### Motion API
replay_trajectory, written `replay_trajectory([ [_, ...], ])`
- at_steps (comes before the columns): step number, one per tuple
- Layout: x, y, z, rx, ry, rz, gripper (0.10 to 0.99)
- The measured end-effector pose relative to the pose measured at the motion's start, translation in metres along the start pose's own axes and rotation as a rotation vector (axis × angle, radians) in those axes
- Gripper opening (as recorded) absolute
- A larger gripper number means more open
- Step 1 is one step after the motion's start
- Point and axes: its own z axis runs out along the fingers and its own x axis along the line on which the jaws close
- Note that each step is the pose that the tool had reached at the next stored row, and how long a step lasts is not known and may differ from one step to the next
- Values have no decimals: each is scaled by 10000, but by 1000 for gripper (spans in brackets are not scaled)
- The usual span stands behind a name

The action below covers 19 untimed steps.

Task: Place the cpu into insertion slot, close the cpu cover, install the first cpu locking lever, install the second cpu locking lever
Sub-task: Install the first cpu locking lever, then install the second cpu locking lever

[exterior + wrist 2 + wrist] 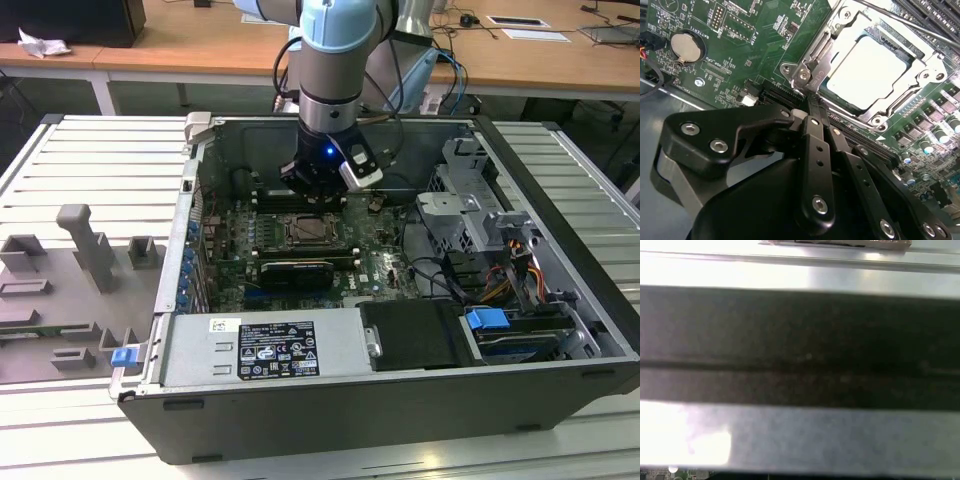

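The cpu (867,70) sits in the slot (920,95) under the closed cover (840,30). The gripper (812,102), fingers pressed together and empty, sits at the socket's corner beside a lever (900,19). Levers are best pushed steadily, low, until hooked.

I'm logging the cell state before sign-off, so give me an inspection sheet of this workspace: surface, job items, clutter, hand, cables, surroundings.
Surface: ribbed metal table carrying an open computer case.
Job's things: the cpu lies in the insertion slot; the cpu cover lies down around it, framing the chip. A locking lever runs along the socket edge.
Clutter: grey fixture blocks on the table at the exterior view's left.
Hand: the hand is shut, empty, fingertips close to the lever end at the socket corner.
Cables: black cables and coloured wires inside the case.
Surroundings: wooden desks behind.
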Motion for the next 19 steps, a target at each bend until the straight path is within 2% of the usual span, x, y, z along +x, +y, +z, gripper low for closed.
replay_trajectory([
  [3,-1,5,-38,-2,0,1,106],
  [5,-2,12,-101,0,1,1,106],
  [19,1,-65,-113,-1,1,1,106],
])
